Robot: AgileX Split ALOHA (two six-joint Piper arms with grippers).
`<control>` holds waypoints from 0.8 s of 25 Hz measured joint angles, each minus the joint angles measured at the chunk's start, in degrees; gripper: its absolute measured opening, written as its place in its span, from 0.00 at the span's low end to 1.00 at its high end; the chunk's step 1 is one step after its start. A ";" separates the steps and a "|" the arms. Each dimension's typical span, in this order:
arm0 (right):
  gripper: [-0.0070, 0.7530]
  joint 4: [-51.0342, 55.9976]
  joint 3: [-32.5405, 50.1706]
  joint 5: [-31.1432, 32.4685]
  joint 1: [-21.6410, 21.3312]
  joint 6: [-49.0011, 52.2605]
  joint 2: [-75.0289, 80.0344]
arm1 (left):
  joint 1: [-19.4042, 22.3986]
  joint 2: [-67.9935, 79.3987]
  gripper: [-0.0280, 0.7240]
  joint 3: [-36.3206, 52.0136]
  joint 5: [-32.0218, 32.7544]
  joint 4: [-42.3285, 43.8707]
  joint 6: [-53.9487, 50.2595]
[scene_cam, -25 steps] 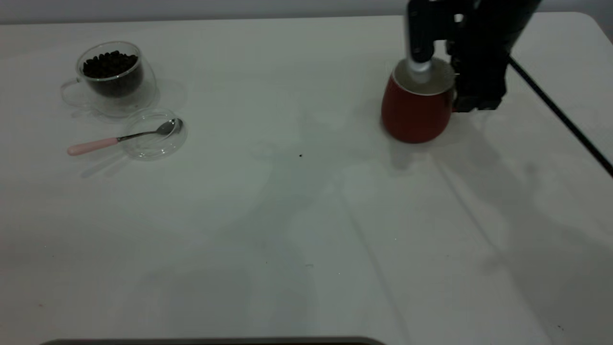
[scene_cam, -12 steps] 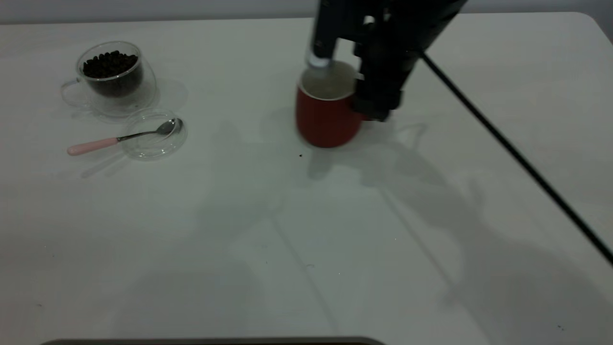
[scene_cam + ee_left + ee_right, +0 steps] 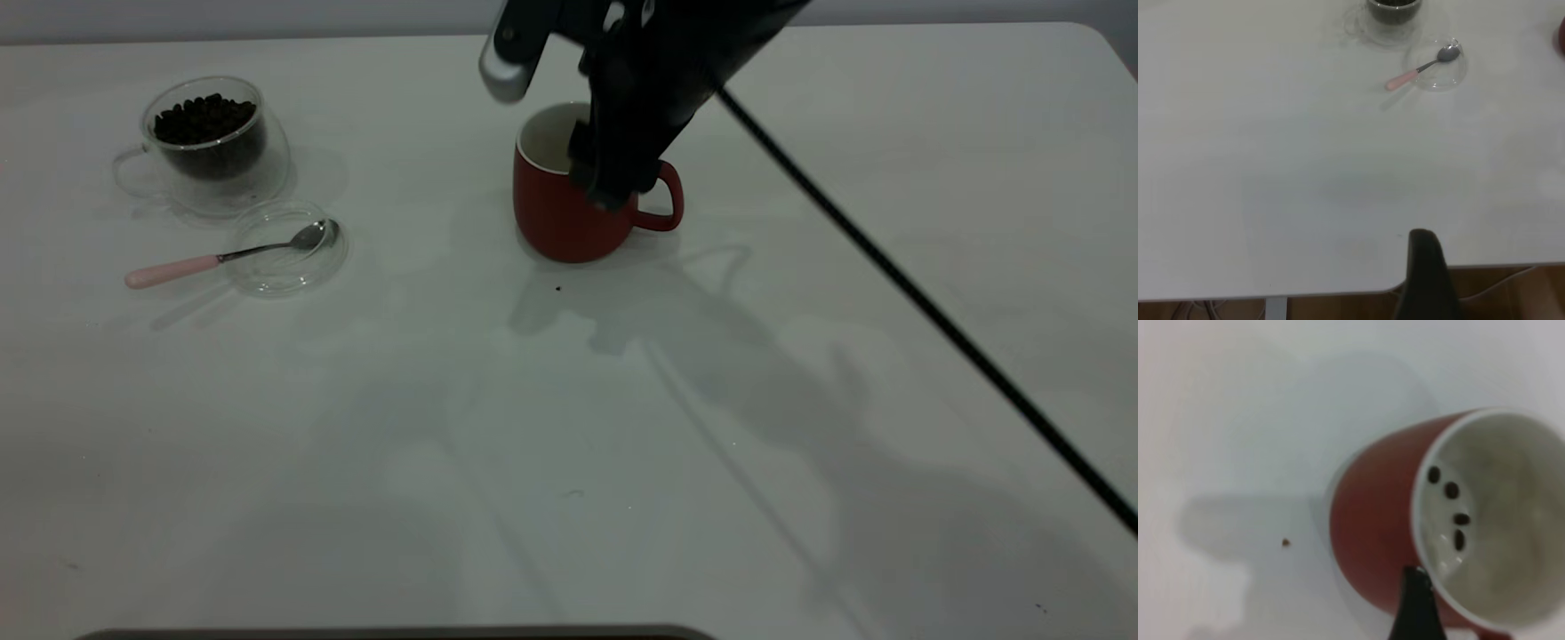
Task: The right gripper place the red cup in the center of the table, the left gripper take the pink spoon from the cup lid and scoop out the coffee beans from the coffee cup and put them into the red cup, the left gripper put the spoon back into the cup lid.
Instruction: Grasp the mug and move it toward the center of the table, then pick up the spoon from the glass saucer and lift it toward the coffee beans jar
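Note:
The red cup (image 3: 560, 222) stands near the middle of the table (image 3: 569, 427), handle to the right. My right gripper (image 3: 606, 188) comes down from above and is open, off the cup's rim. In the right wrist view one black finger (image 3: 1413, 597) shows in front of the cup's outer wall (image 3: 1371, 520), and several coffee beans (image 3: 1451, 507) lie in its white inside. The coffee cup (image 3: 213, 151), full of beans (image 3: 204, 120), stands at the far left. The pink spoon (image 3: 222, 258) rests with its bowl in the cup lid (image 3: 276, 280). One finger of the left gripper (image 3: 1425, 273) shows over the table's edge.
A black cable (image 3: 933, 311) runs from the right arm across the table to the right edge. A tiny dark speck (image 3: 557, 288) lies just in front of the red cup. The left wrist view shows the spoon (image 3: 1421, 67) and lid (image 3: 1438, 81) far off.
My right gripper has carried the red cup from the right side leftwards to the table's middle. The cup's handle has come into view. Spoon, lid and coffee cup have not moved.

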 joint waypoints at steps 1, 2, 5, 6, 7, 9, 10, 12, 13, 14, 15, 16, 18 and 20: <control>0.78 0.06 0.00 2.26 -0.20 0.00 -1.57 | 0.00 0.00 0.80 0.00 0.00 0.00 0.00; 0.78 0.13 0.00 4.96 -0.37 0.14 -3.87 | 0.00 0.00 0.80 0.00 0.00 0.00 0.00; 0.78 0.37 0.00 14.61 -1.11 2.96 -12.02 | 0.00 0.00 0.80 0.00 0.00 0.00 0.00; 0.78 0.37 0.00 17.99 -1.38 4.30 -15.23 | 0.00 0.00 0.80 0.00 0.00 0.00 0.00; 0.78 0.21 0.00 22.28 -1.74 6.19 -18.57 | 0.00 0.00 0.80 0.00 0.00 0.00 0.00; 0.78 -1.32 0.00 31.54 -2.53 10.73 -24.85 | 0.00 0.00 0.80 0.00 0.00 0.00 0.00; 0.78 -2.25 0.00 35.50 -2.96 13.63 -28.30 | 0.00 0.00 0.80 0.00 0.00 0.00 0.00; 0.77 -5.01 0.00 44.68 -3.58 19.50 -34.42 | 0.00 0.00 0.80 0.00 0.00 0.00 0.00; 0.77 -6.12 0.00 48.17 -3.70 21.79 -37.59 | 0.00 0.00 0.80 0.00 0.00 0.00 0.00; 0.77 -7.17 0.00 52.16 -3.84 24.23 -40.54 | 0.00 0.00 0.80 0.00 0.00 0.00 0.00; 0.77 -7.83 0.00 56.02 -3.89 26.36 -42.87 | 0.00 0.00 0.80 0.00 0.00 0.00 0.00; 0.77 -8.18 0.00 59.92 -3.89 27.96 -45.40 | 0.00 0.00 0.80 0.00 0.00 0.00 0.00; 0.77 -8.24 0.00 65.89 -3.89 31.56 -49.69 | 0.00 0.00 0.80 0.00 0.00 0.00 0.00; 0.77 -8.24 1.33 67.45 -3.89 34.43 -53.25 | 0.00 0.00 0.80 0.00 0.00 0.00 0.00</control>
